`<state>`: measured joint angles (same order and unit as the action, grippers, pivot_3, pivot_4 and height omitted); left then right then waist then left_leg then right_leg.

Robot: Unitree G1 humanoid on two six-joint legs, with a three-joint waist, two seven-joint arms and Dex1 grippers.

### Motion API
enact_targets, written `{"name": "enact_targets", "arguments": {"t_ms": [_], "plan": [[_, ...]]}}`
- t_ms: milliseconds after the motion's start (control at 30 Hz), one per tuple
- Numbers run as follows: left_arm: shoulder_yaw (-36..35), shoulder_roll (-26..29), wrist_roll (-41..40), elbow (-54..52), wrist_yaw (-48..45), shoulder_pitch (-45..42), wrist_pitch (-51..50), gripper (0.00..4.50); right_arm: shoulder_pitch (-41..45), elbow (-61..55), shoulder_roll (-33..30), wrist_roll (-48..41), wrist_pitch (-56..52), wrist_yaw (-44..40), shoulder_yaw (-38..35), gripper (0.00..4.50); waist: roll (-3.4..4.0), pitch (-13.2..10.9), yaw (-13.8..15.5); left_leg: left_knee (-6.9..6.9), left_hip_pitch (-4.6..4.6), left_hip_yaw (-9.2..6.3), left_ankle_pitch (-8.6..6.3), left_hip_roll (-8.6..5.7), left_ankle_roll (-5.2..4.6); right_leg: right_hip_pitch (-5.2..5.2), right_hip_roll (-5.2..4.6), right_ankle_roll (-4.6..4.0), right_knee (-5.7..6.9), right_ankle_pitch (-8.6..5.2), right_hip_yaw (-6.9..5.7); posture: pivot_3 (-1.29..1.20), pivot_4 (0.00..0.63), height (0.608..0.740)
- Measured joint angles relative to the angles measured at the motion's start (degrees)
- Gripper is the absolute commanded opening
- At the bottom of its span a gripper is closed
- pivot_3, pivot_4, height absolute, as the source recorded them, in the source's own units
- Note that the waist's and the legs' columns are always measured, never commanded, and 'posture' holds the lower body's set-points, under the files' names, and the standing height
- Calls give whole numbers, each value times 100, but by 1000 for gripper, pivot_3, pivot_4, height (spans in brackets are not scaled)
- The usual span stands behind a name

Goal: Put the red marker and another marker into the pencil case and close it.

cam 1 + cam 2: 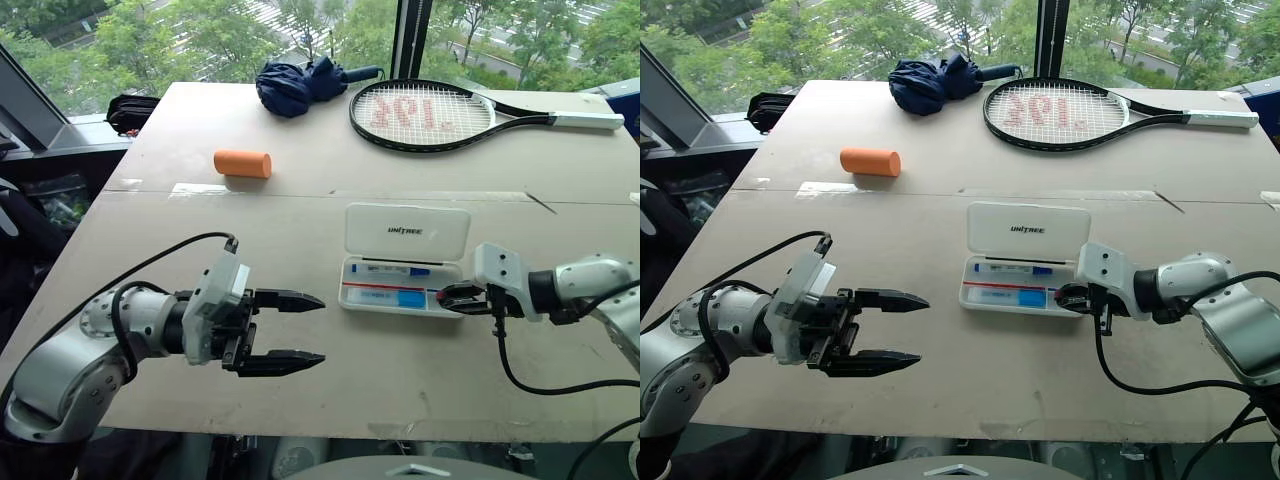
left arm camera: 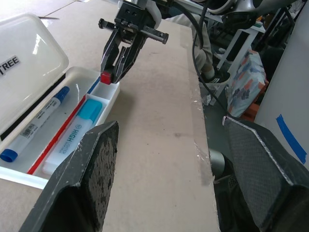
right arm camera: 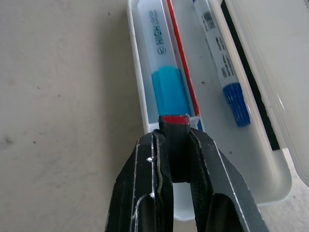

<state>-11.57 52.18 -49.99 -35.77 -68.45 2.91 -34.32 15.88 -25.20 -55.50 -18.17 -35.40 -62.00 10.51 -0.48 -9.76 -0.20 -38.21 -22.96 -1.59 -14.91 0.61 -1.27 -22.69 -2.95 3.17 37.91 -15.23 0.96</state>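
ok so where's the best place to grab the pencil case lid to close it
Probably its free long edge, the one farthest from the robot: the lid stands open behind the tray, hinged along the tray's far side. Come in from beyond it and fold it toward the robot.

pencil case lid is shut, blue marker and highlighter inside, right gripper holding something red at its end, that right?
Not quite: the pencil case lid stands open, as the left eye view shows. The rest holds: the blue marker and highlighter lie inside, and the right gripper is shut on a red-tipped piece at the case's end.
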Motion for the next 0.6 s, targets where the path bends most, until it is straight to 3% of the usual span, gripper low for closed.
{"name": "enact_targets", "arguments": {"t_ms": [67,133,167,267,367,467,567,600], "plan": [[-62,0,-43,-105,78,71,-29,3473,50,201,1,111,119,-96,107,12,0,0,3,0,0,-6,0,0,0,0,0,0,3,0,-5,0,150,732],[-155,7,-155,-247,188,82,-60,3473,68,334,0,193,239,-183,193,981,0,0,1,0,2,-5,0,1,0,1,0,0,5,0,-4,0,150,732],[-158,15,-194,-280,229,84,-83,3473,68,374,2,222,302,-223,214,1175,0,0,0,0,3,-5,0,1,0,1,0,0,6,0,-4,0,150,732],[-158,24,-205,-330,286,82,-137,3473,68,384,9,250,419,-270,213,2502,0,0,-5,0,3,-5,0,1,0,1,1,0,6,0,-4,0,150,732],[-149,38,-208,-329,363,1,-175,3473,-51,366,22,-48,339,-288,-86,2502,1,0,11,0,2,-5,0,0,0,2,1,0,6,0,-5,0,150,732],[-148,38,-213,-327,398,-31,-189,3473,-167,381,11,-666,-241,-280,-783,1622,0,0,18,-1,2,-4,0,0,0,2,0,0,6,1,-3,0,150,732],[-150,36,-255,-328,456,-21,-197,3473,-136,690,-10,-1298,-1042,-121,-1670,192,0,0,19,-1,4,-5,0,0,0,4,1,-1,7,1,-4,0,150,732],[-150,36,-259,-328,466,-20,-199,3473,-92,797,-9,-1395,-1192,-66,-1806,45,0,0,18,-1,4,-4,0,1,0,3,1,-1,7,1,-3,0,150,732]]}}
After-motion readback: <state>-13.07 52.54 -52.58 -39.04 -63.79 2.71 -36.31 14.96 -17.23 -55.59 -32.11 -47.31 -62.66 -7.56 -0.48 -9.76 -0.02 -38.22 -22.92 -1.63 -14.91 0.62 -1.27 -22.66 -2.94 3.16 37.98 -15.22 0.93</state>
